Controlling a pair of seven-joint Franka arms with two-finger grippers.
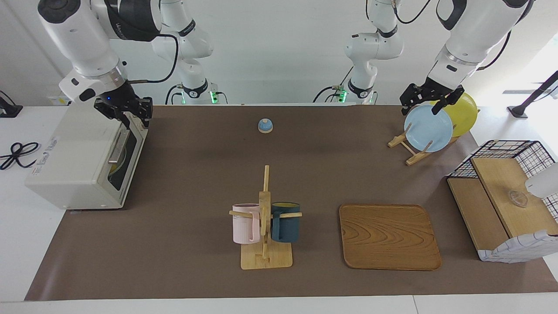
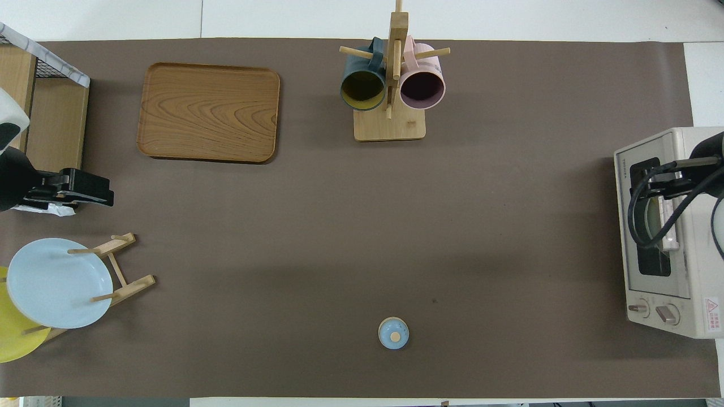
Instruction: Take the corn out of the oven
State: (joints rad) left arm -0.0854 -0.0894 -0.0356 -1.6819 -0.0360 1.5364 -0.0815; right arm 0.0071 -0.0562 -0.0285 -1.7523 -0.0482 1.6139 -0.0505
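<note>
Little can be read. The oven (image 2: 666,237) bears a small brand word along the door frame at its end farther from the robots, too small to read surely, and a red-and-white warning sticker (image 2: 711,312) on top near its knobs. Faint lettering on the oven's top (image 1: 43,155) is also illegible.
</note>
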